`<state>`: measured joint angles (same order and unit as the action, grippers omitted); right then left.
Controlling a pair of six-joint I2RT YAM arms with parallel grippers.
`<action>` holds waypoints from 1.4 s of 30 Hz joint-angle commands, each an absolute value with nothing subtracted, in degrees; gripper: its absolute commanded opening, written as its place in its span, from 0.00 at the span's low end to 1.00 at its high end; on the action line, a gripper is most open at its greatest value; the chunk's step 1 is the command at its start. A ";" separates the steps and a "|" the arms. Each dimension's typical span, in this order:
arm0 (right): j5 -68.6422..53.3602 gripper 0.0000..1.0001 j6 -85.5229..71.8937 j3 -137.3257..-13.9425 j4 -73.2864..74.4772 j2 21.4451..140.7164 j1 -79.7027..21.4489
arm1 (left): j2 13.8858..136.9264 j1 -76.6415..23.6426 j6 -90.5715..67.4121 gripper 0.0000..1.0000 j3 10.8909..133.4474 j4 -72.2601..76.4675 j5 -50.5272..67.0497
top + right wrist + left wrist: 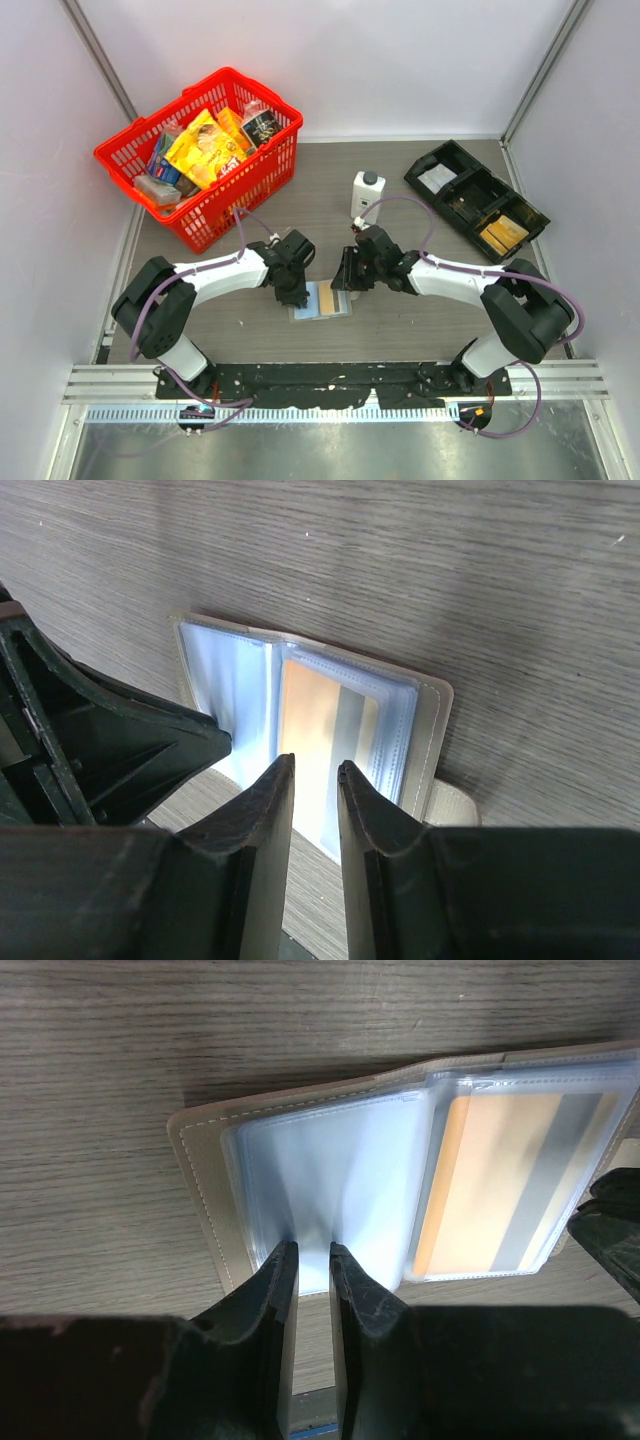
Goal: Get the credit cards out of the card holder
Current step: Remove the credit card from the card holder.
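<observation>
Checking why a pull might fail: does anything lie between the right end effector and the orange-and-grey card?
Yes. The orange-and-grey striped card lies inside a clear plastic sleeve of the open taupe card holder, so the right end effector, at that sleeve's edge, meets plastic first.

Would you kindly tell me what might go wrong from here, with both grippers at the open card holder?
The left gripper sits at the edge of a clear sleeve; closing could pinch plastic, not a card, and drag the card holder. The right gripper, over the orange-and-grey card, could grab only its sleeve. The grippers are close and might collide.
</observation>
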<state>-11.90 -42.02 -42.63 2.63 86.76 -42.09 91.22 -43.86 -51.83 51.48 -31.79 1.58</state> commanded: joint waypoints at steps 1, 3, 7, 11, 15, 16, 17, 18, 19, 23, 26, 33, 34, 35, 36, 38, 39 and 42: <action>-9.06 0.29 -42.01 -43.24 2.98 86.84 -43.07 | 89.83 -43.77 -51.06 0.22 50.54 -30.32 0.97; -7.83 0.30 -41.92 -43.59 4.22 86.84 -43.42 | 89.91 -43.68 -51.06 0.22 50.54 -30.41 0.88; -6.07 0.31 -41.66 -44.38 6.15 86.84 -44.03 | 89.91 -43.68 -51.15 0.22 50.54 -30.41 0.79; -5.36 0.31 -41.57 -44.47 6.68 86.66 -44.30 | 89.82 -43.68 -51.15 0.22 50.54 -30.41 0.88; -5.36 0.30 -41.57 -44.65 6.86 87.01 -44.74 | 89.91 -43.68 -51.15 0.22 50.45 -30.32 0.88; -5.88 0.30 -41.57 -44.65 6.68 87.10 -44.82 | 89.91 -43.68 -51.15 0.22 50.45 -30.24 1.05; -6.06 0.31 -41.75 -44.65 6.16 87.19 -44.91 | 89.83 -43.77 -51.15 0.22 50.45 -30.23 1.05; -6.59 0.30 -41.66 -44.65 5.72 87.27 -45.00 | 89.91 -43.68 -51.15 0.22 50.45 -30.15 1.14; -6.85 0.31 -41.66 -44.65 5.19 87.36 -45.26 | 89.91 -43.77 -51.15 0.22 50.45 -30.15 1.06; -7.82 0.30 -41.75 -45.17 4.57 87.54 -45.53 | 89.82 -43.68 -51.15 0.22 50.36 -30.15 1.14; -8.00 0.30 -41.75 -45.88 4.83 87.45 -45.70 | 89.74 -43.68 -51.15 0.22 50.36 -30.15 1.14; -9.14 0.30 -41.40 -47.20 5.01 86.05 -46.14 | 89.56 -43.59 -51.33 0.22 50.45 -30.15 1.14; -9.75 0.30 -41.40 -47.37 4.84 85.96 -46.14 | 89.56 -43.77 -51.33 0.22 50.36 -30.15 1.14; -10.02 0.30 -41.48 -47.55 4.75 85.96 -46.23 | 89.56 -43.68 -51.42 0.22 50.36 -30.15 1.14; -10.54 0.30 -41.22 -47.81 4.57 85.96 -46.32 | 89.56 -43.68 -51.42 0.22 50.36 -30.15 1.23; -10.90 0.30 -41.22 -48.34 4.66 86.13 -46.58 | 89.47 -43.68 -51.42 0.23 50.36 -30.06 1.23; -11.07 0.30 -41.13 -48.51 4.66 86.39 -46.93 | 89.30 -43.77 -51.59 0.22 50.36 -30.06 1.23; -13.35 0.30 -41.13 -48.69 3.26 86.48 -47.28 | 87.98 -43.68 -52.21 0.22 49.84 -29.62 0.88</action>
